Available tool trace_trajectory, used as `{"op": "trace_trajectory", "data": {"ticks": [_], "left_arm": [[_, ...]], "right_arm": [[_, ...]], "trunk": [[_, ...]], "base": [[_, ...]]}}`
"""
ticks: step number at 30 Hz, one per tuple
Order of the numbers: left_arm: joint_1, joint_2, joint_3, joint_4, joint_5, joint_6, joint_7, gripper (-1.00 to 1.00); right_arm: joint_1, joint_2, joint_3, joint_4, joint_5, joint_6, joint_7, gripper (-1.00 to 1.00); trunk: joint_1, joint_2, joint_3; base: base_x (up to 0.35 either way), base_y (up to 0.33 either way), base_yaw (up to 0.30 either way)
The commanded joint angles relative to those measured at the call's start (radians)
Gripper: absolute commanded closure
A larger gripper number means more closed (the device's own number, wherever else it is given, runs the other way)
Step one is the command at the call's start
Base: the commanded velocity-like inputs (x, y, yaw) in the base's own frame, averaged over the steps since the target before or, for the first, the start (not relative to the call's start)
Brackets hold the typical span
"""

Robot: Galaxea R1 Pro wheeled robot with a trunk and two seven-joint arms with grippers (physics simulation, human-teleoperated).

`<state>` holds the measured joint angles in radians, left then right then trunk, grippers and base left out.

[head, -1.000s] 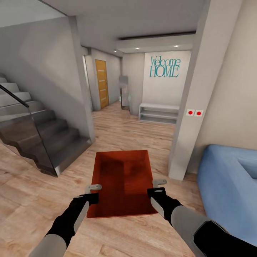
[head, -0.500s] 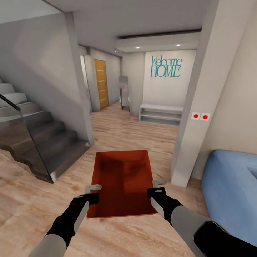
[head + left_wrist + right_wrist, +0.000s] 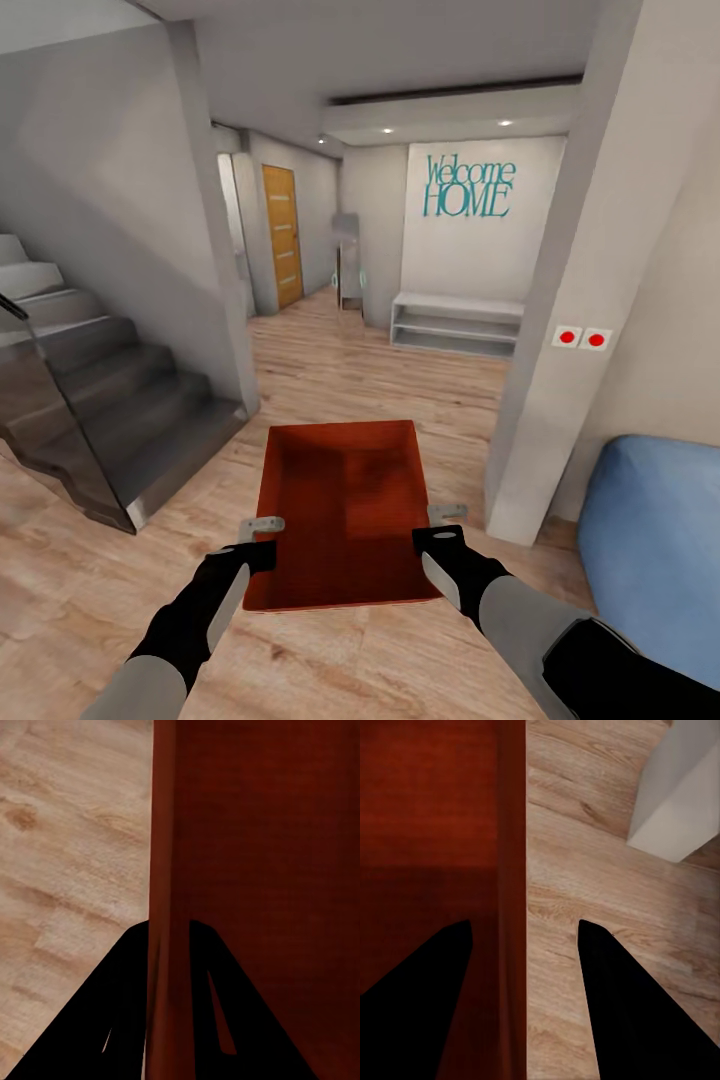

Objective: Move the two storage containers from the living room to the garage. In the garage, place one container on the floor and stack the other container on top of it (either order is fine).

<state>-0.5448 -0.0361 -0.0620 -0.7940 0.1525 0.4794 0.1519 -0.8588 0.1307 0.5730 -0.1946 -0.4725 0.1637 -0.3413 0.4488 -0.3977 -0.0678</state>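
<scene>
— Where is the storage container (image 3: 345, 520) sitting?

— You are carrying it in front of the trunk, open top up, above the wood plank floor (image 3: 380, 370), one end effector at each long side.

— How are they gripping?

— Your left end effector (image 3: 262, 532) is straddling the left wall, its fingers (image 3: 120, 1005) sitting narrow against it. Your right end effector (image 3: 445, 524) is straddling the right wall with its fingers (image 3: 637, 997) spread wider; I cannot tell if they are touching it.

— What is surrounding you?

— The staircase (image 3: 110, 420) is lying on your left, a white pillar (image 3: 570, 330) and blue sofa (image 3: 655, 540) on your right, a "Welcome HOME" wall (image 3: 468, 188) ahead.
</scene>
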Motion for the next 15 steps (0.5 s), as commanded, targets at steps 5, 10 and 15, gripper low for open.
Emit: {"op": "trace_trajectory", "data": {"ticks": [5, 10, 15], "left_arm": [[-0.001, 0.004, 0.001, -0.002, -0.034, -0.016, 0.015, 1.00], [-0.001, 0.004, 0.001, -0.002, -0.034, -0.016, 0.015, 1.00], [-0.001, 0.004, 0.001, -0.002, -0.034, -0.016, 0.015, 1.00]], "right_arm": [[0.000, -0.002, 0.037, 0.000, -0.040, 0.005, 0.011, 1.00], [0.000, -0.002, 0.037, 0.000, -0.040, 0.005, 0.011, 1.00], [0.000, -0.001, 0.037, 0.000, -0.040, 0.005, 0.011, 1.00]], "trunk": [[0.001, -0.002, -0.002], [0.001, -0.002, -0.002], [0.001, -0.002, -0.002]], "base": [[0.322, 0.000, 0.000], [0.322, 0.000, 0.000], [0.322, 0.000, 0.000]]}}
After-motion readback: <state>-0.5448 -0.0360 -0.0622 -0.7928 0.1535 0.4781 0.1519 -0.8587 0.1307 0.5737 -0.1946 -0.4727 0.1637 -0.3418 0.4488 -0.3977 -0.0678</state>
